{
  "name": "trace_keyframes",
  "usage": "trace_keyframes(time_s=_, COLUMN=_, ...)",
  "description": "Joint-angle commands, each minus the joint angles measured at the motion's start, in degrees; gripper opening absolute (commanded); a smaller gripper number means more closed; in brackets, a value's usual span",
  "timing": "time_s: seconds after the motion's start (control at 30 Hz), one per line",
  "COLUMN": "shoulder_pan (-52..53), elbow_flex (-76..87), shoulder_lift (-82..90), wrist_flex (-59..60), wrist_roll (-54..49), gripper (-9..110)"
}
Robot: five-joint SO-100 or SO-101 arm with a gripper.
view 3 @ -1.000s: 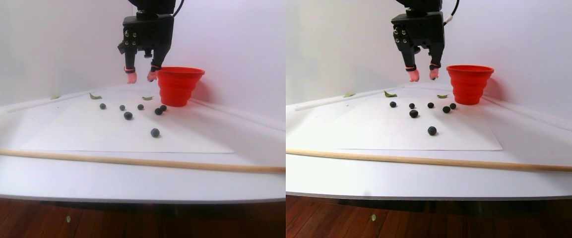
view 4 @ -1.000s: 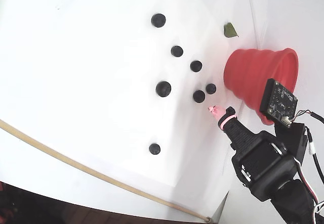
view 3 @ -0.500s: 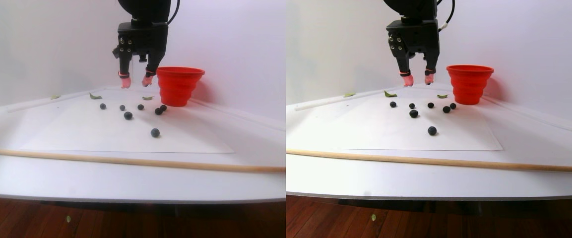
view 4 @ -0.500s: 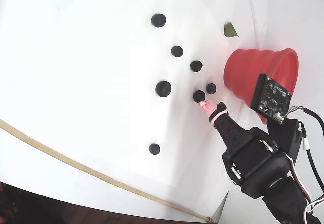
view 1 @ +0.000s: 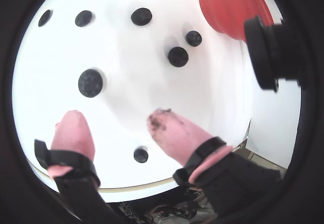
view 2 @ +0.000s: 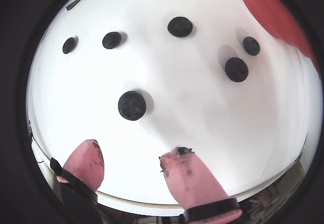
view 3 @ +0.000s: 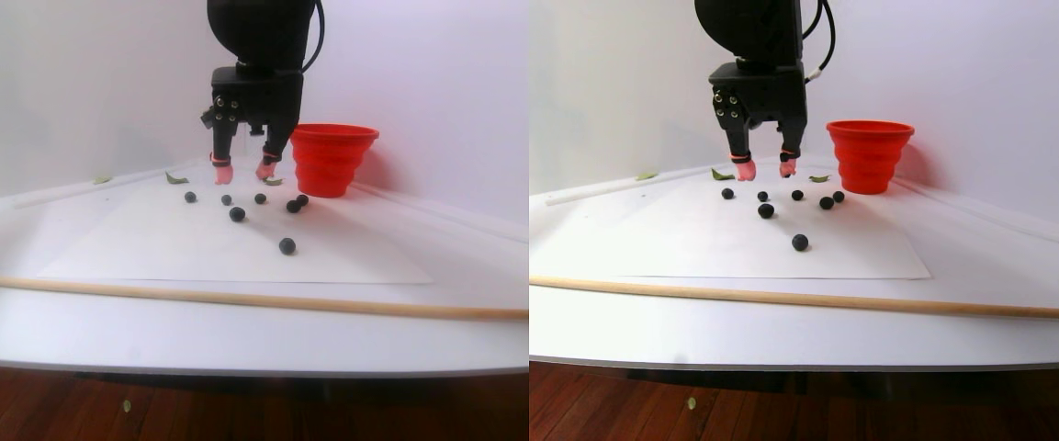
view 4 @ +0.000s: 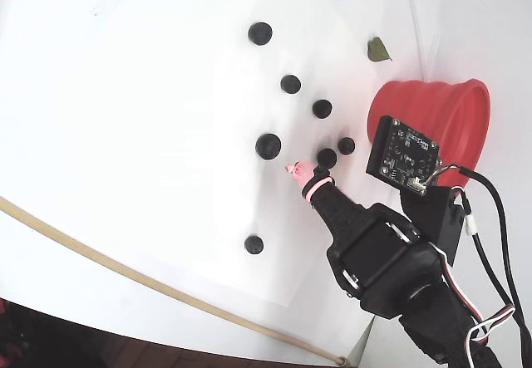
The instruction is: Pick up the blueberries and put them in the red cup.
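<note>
Presumably soft and prone to rolling, the blueberries [view 2: 132,105] should be pinched gently across the middle; the jaws are spread, empty.

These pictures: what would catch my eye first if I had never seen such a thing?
Probably the red cup, bright against the white table, standing at the far right in the fixed view. Next, the dark blueberries scattered on the paper beside it. Then the black hand with pink fingertips, open and empty above them.
</note>
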Motion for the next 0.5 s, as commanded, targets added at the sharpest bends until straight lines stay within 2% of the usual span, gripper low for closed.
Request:
trace_keyframes(time_s=0.0, shoulder_pan=0.09, elbow_flex=-2.02, shoulder_lift=0.26, wrist_flex=-1.58, wrist_roll=-0.26, gripper=23)
trace_keyframes(time_s=0.47, shoulder_pan=-0.62, elbow_flex=-5.36, shoulder_lift=-5.71, wrist_flex=-5.71, wrist_roll=-0.44, gripper=24)
